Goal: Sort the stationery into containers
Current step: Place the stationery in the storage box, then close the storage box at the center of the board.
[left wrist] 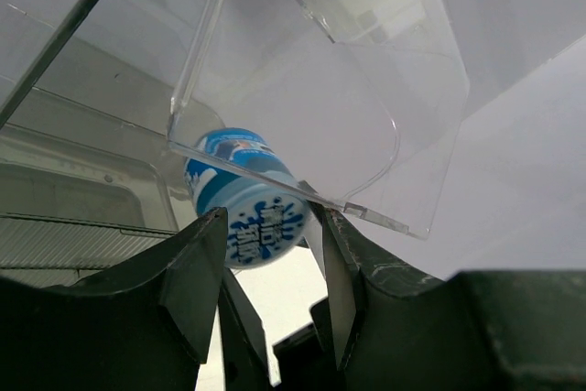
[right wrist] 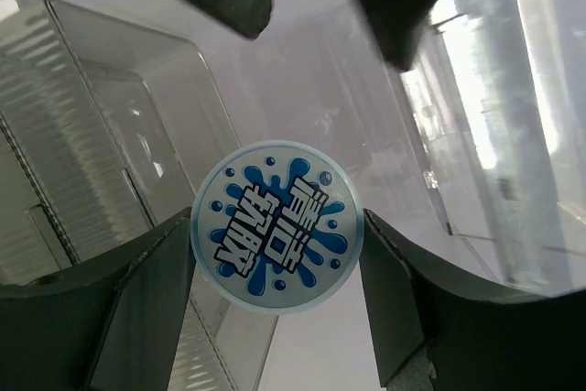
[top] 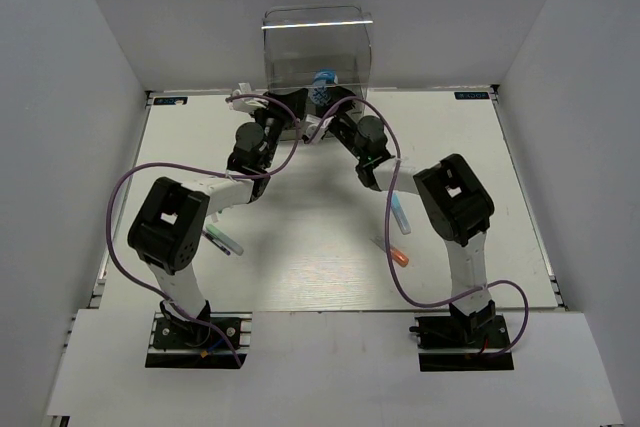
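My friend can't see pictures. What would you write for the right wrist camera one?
The right gripper holds a round blue-and-white tub with a splash pattern, its flat end facing the camera. Behind it is the clear plastic cabinet.

Cabinet (top: 318, 42) at 12 o'clock on the table (top: 320, 247): clear plastic, glossy and smooth, throwing bright reflections. Tub (right wrist: 276, 226): printed blue-and-white end face, smooth with a slight sheen, possibly a paper label. Fingers (right wrist: 137, 318) at its 4 and 8 o'clock: dark, matt.
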